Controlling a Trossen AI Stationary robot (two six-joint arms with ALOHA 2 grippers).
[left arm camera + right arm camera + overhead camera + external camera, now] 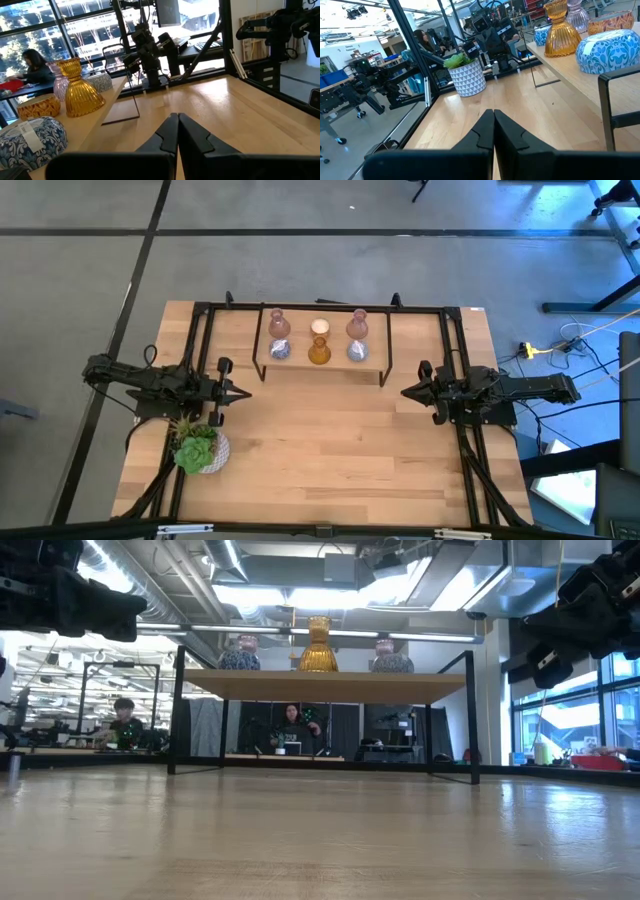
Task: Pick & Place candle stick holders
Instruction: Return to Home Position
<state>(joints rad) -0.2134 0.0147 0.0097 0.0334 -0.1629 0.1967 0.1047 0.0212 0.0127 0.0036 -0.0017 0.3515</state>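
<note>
Several candle stick holders stand by their bases on a raised wooden shelf at the table's far middle. At the back are two pink vase-shaped ones with a cream one between them. In front are two blue round ones and an amber one. My left gripper hovers shut at the table's left, pointing level toward the right. My right gripper hovers shut at the right, facing it. Both are clear of the shelf.
A green succulent in a pale patterned pot stands near the left front, beside my left arm. Black frame rails run along both table sides. Bare wood lies between the grippers and the near edge. People sit in the room beyond.
</note>
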